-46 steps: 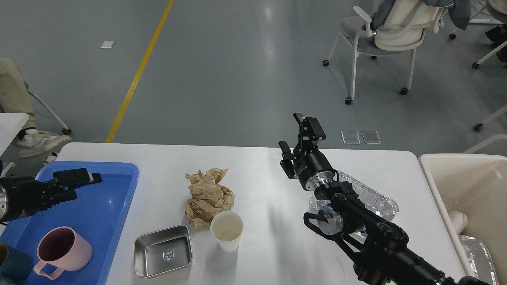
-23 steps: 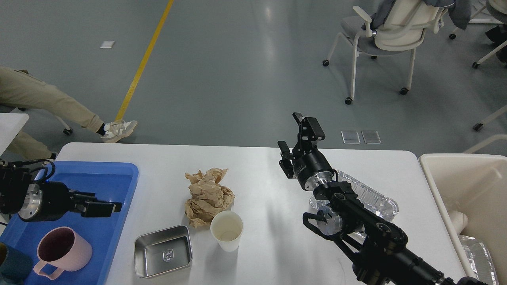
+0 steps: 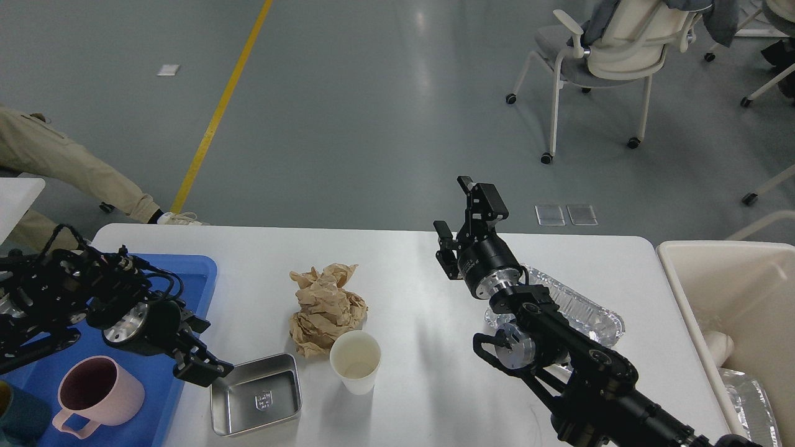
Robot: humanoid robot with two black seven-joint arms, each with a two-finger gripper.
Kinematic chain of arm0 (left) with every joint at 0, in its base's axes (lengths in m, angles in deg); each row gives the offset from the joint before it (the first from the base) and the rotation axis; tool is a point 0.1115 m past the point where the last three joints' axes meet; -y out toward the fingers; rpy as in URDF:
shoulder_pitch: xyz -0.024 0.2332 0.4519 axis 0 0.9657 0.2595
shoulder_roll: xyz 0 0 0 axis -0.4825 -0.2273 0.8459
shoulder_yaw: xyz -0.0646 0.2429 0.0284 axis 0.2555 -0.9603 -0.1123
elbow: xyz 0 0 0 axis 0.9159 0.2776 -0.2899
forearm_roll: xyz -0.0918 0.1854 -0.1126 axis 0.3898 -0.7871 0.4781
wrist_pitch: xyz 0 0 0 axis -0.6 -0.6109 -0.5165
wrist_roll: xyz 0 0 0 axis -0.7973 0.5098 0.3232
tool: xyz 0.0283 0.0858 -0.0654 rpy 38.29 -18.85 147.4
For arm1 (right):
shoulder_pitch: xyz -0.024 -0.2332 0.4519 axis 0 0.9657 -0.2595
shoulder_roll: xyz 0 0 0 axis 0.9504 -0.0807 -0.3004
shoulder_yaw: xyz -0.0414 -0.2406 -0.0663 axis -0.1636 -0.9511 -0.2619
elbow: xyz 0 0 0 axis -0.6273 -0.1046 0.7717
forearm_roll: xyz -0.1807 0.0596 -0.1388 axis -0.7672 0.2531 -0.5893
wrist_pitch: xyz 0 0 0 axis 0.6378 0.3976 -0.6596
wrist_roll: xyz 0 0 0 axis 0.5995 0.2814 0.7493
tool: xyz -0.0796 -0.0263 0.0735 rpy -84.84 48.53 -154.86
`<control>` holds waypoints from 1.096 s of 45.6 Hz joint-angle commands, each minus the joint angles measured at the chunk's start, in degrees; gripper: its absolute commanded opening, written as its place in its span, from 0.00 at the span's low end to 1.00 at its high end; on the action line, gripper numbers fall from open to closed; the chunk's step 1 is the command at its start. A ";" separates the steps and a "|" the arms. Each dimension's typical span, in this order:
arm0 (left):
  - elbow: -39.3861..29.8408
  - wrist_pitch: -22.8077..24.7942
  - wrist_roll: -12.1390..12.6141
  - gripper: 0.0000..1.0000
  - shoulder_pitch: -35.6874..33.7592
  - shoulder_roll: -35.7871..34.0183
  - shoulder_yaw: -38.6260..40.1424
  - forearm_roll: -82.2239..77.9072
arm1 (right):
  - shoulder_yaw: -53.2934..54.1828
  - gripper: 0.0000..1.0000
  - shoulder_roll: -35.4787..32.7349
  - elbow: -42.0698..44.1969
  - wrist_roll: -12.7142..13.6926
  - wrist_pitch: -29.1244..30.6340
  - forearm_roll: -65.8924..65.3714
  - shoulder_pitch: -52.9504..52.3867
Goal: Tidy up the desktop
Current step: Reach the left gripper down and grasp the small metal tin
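Observation:
The white desktop point(image 3: 410, 261) holds a crumpled brown paper wad point(image 3: 326, 307), a white paper cup point(image 3: 355, 361) standing upright in front of it, a shallow steel tray point(image 3: 256, 394) at the front and a foil container point(image 3: 581, 307) partly hidden behind my right arm. My left gripper point(image 3: 208, 349) is open and empty, pointing down-right well above the steel tray's left rim, at the blue tray's right edge. My right gripper point(image 3: 456, 208) is open and empty, raised above the far table edge, left of the foil container.
A blue plastic tray point(image 3: 186, 267) at the left holds a pink mug point(image 3: 99, 394) and a teal cup point(image 3: 18, 419). A cream bin point(image 3: 733, 279) stands off the right edge with foil inside. A person's leg shows at the far left; chairs stand behind.
My left arm has swung from over the blue tray's back to its right edge, down towards the steel tray. The right arm has barely moved. The person's leg shifted.

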 commanded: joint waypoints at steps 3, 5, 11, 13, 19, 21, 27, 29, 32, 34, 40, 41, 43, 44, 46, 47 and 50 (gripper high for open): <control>1.91 -0.27 -1.56 0.96 -2.15 3.98 -3.67 -1.65 | 0.09 1.00 -0.02 -0.13 -0.08 0.00 -0.01 0.08; 2.26 -0.53 -1.56 0.95 -2.24 4.69 -3.67 -1.65 | 0.09 1.00 -0.10 -0.13 -0.08 0.00 -0.01 0.08; 2.35 -0.53 -1.56 0.94 -2.24 7.67 -3.76 -1.65 | 0.18 1.00 -0.10 -0.13 -0.08 0.00 -0.01 0.08; 2.35 -0.36 -1.56 0.95 -2.42 8.46 -3.76 -1.73 | 0.18 1.00 -0.02 -0.13 -0.08 0.00 -0.01 0.00; 2.00 -0.09 -1.82 0.95 -4.43 10.40 -5.77 -1.73 | 0.26 1.00 0.07 -0.04 -0.08 0.00 -0.01 -0.09; 2.00 -0.01 -2.08 0.95 -5.58 11.10 -7.18 -1.73 | 0.26 1.00 -0.01 -0.13 0.00 0.00 -0.01 -0.09; 1.56 0.08 -2.61 0.95 -7.25 12.60 -9.82 -1.73 | 0.35 1.00 -0.02 -0.13 -0.08 0.00 -0.01 -0.09; 1.56 0.26 -2.61 0.95 -7.25 12.95 -10.26 -1.73 | 0.44 1.00 -0.02 -0.13 -0.08 0.00 -0.01 -0.09; 1.56 0.87 -2.61 0.95 -7.34 13.48 -10.79 -1.73 | 0.44 1.00 -0.02 -0.13 0.00 0.00 -0.01 -0.09; 1.56 1.14 -2.52 0.95 -7.25 14.18 -11.14 -1.65 | 0.53 1.00 -0.02 -0.13 -0.08 0.00 -0.01 -0.09; 1.56 1.31 -2.43 0.96 -6.99 15.59 -11.58 -1.47 | 0.53 1.00 0.07 -0.13 -0.08 0.00 -0.01 -0.09; 1.56 1.31 -2.43 0.96 -6.81 15.67 -11.58 -1.47 | 0.53 1.00 0.07 -0.13 -0.08 0.00 -0.01 -0.09; 1.73 1.31 -2.35 0.96 -6.55 15.94 -11.58 -1.47 | 0.62 1.00 0.07 -0.13 -0.08 0.00 -0.01 -0.09; 1.73 1.31 -2.35 0.96 -6.37 16.03 -11.58 -1.47 | 0.53 1.00 0.07 -0.13 -0.08 0.00 -0.01 -0.09; 1.73 1.31 -2.43 0.96 -6.28 16.29 -11.67 -1.47 | 0.62 1.00 0.07 -0.13 -0.08 0.00 -0.01 -0.09; 1.73 1.31 -2.43 0.96 -6.11 16.38 -11.67 -1.47 | 0.62 1.00 0.07 -0.13 -0.08 0.00 -0.01 -0.18; 1.73 1.40 -2.52 0.96 -5.41 16.38 -11.67 -1.47 | 0.62 1.00 0.07 -0.13 -0.08 0.00 -0.01 -0.35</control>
